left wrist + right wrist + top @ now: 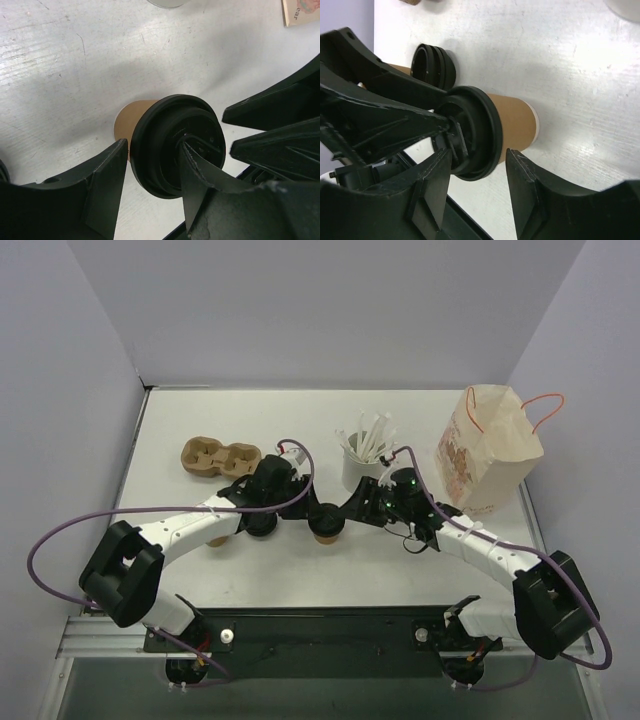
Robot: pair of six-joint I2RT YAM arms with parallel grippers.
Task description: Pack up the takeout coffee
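Centrally in the overhead view stands the takeout coffee (327,521), both my arms reaching inward to it. My left gripper (152,172) and right gripper (479,165) straddle its lid, jaws parted, apparently not clamped. Risk: colliding fingers could tip it before the paper bag (487,450).

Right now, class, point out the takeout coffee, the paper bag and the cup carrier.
takeout coffee (512,120), right wrist view, brown side wall.
paper bag (492,445), top external view, front panel.
cup carrier (220,456), top external view, middle ridge.

Bright, even overhead light; glare on table (580,65) (upper right, right wrist view); near fingers (100,195) soft-focused; shadows faint.
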